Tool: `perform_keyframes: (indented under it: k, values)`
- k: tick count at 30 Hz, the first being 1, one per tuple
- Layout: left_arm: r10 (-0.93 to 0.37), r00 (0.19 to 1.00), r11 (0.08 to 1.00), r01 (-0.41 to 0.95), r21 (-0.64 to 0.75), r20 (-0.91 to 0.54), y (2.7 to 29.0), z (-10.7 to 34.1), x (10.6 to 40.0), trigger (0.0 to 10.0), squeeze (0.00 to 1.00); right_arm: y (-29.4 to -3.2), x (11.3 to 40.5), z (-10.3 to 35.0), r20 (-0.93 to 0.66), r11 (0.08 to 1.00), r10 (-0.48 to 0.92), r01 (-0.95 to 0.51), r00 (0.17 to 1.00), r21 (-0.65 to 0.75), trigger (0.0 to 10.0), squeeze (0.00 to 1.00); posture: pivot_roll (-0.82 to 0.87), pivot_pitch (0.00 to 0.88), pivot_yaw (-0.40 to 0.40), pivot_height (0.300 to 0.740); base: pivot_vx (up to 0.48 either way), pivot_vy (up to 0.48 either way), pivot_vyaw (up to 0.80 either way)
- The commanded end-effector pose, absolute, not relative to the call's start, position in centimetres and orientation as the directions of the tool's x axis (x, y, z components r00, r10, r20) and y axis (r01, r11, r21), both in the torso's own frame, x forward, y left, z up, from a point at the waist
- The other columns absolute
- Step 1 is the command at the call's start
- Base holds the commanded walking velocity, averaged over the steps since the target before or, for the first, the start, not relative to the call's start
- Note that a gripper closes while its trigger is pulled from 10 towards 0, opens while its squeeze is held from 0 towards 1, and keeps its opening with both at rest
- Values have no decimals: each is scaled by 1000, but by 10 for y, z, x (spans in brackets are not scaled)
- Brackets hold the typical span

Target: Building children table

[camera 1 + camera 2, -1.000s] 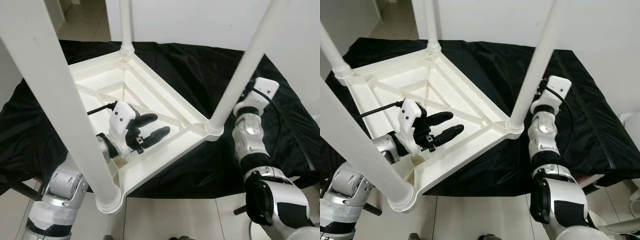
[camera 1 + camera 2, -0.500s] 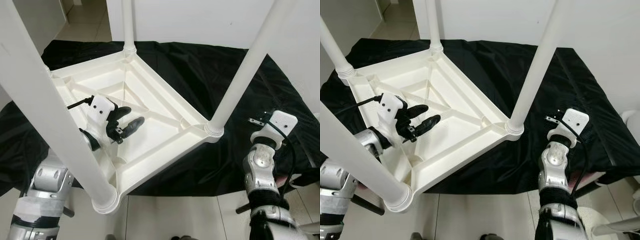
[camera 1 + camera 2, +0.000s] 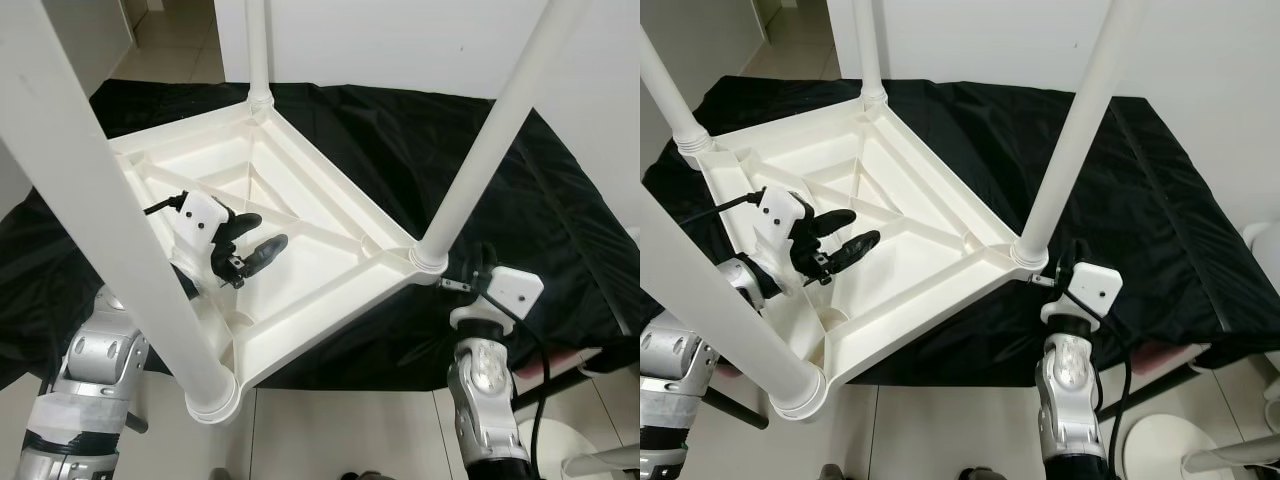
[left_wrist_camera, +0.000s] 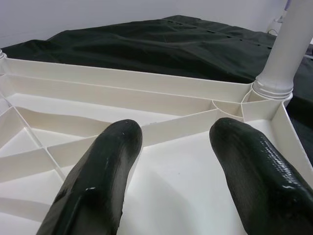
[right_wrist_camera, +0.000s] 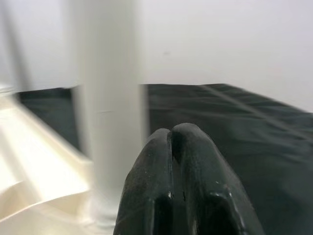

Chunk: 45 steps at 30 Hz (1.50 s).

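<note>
A white plastic children's table [image 3: 940, 230] lies upside down on a black cloth [image 3: 1140, 190], its legs pointing up. The left gripper [image 3: 845, 236] hovers over the ribbed underside of the tabletop near its left edge, fingers spread apart with nothing between them. Further right, one leg [image 3: 1070, 140] rises from the table's near right corner. Just beside that corner, over the cloth, the right gripper [image 5: 178, 142] points forward past the leg, its fingers pressed together and empty.
</note>
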<state>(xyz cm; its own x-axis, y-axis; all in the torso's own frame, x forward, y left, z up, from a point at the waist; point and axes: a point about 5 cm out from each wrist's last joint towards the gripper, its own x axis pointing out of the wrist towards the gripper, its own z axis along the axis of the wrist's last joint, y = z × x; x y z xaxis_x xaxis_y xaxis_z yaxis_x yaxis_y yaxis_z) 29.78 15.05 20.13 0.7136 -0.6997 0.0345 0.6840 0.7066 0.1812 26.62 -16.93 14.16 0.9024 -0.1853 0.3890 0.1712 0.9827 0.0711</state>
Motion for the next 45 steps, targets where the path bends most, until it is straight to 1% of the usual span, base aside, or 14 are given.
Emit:
perform_keyframes:
  k: [1, 2, 4, 6, 10, 15, 19, 24, 26, 29, 31, 36, 42, 45]
  values:
    - [-684, 728, 723, 668, 178, 46, 150, 201, 299, 10000, 0, -166, 263, 141, 381, 989, -148, 134, 913, 63, 10000, 0, 33, 114, -22, 740, 0, 0, 0]
    - [-684, 728, 723, 668, 178, 46, 150, 201, 299, 10000, 0, -166, 263, 141, 381, 989, -148, 134, 913, 63, 10000, 0, 33, 114, -22, 740, 0, 0, 0]
    - [-700, 713, 707, 685, 176, 36, 147, 197, 295, 10000, 0, -165, 262, 145, 382, 999, -44, 36, 923, 27, 10000, 0, 28, 106, -26, 740, 0, 0, 0]
    - [-700, 713, 707, 685, 176, 36, 147, 197, 295, 10000, 0, -165, 262, 145, 382, 999, -44, 36, 923, 27, 10000, 0, 28, 106, -26, 740, 0, 0, 0]
    - [-707, 707, 700, 692, 177, 29, 146, 195, 292, 10000, 0, -164, 261, 150, 374, 997, 67, -71, 925, -5, 10000, 0, 34, 101, -32, 740, 0, 0, 0]
    - [-702, 711, 702, 685, 197, 32, 143, 194, 292, 10000, 0, -157, 263, 155, 296, 937, 343, -345, 891, -48, 10000, 0, 43, 88, -36, 740, 0, 0, 0]
    - [-696, 718, 704, 674, 224, 27, 141, 193, 292, 10000, 0, -162, 265, 157, 268, 915, 402, -397, 875, -75, 10000, 0, 44, 87, -36, 740, 0, 0, 0]
    - [-729, 685, 649, 694, 312, -5, 131, 186, 289, 10000, 0, -193, 282, 165, 245, 920, 391, -374, 887, -117, 10000, 0, 56, 77, -46, 740, 0, 0, 0]
    - [-736, 676, 628, 700, 340, -32, 132, 184, 289, 10000, 0, -195, 284, 167, 248, 921, 389, -372, 887, -115, 10000, 0, 56, 77, -46, 740, 0, 0, 0]
    - [-740, 669, 608, 707, 361, -66, 138, 182, 291, 10000, 0, -198, 286, 170, 243, 913, 408, -389, 880, -124, 10000, 0, 59, 76, -47, 740, 0, 0, 0]
    - [-724, 684, 599, 687, 411, -86, 154, 187, 299, 10000, 0, -205, 291, 175, 237, 913, 408, -384, 882, -139, 10000, 0, 56, 75, -40, 740, 0, 0, 0]
    - [-680, 727, 627, 643, 440, -93, 173, 196, 314, 10000, 0, -216, 294, 178, 233, 917, 395, -365, 889, -163, 10000, 0, 52, 76, -31, 740, 0, 0, 0]
    - [-683, 717, 604, 663, 442, -144, 186, 196, 321, 10000, 0, -231, 301, 179, 236, 934, 346, -309, 908, -179, 10000, 0, 52, 84, -18, 740, 0, 0, 0]
    - [-731, 662, 576, 730, 368, -169, 187, 193, 320, 10000, 0, -244, 309, 178, 244, 956, 270, -230, 931, -180, 10000, 0, 54, 87, 0, 740, 0, 0, 0]
